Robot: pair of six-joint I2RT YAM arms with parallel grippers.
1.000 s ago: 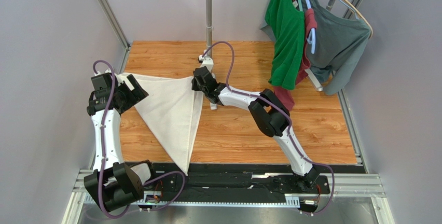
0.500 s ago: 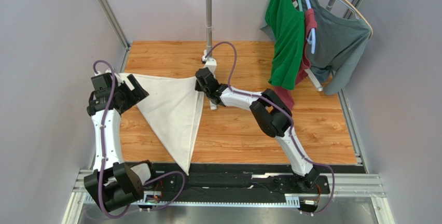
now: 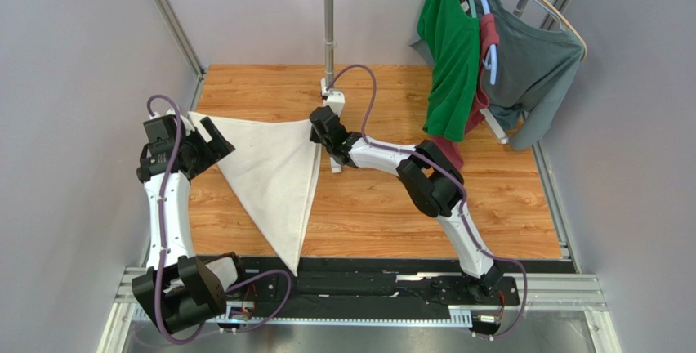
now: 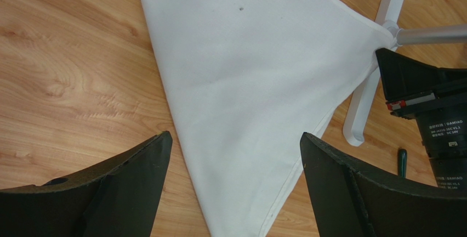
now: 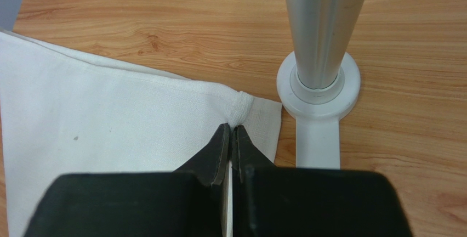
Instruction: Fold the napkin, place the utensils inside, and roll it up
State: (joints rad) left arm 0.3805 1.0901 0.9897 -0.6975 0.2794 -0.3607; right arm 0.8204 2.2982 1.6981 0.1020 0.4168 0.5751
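Right gripper (image 5: pixel 231 131), tight on napkin (image 5: pixel 109 122) corner, seemingly nearer pole stand (image 5: pixel 318 95) now.

White napkin (image 3: pixel 268 170) folded into triangle, lying flat.

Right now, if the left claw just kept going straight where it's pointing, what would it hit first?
Most likely the napkin, spread on the table right ahead of the open left gripper, with nothing in the way. How steeply it tilts is hard to judge.
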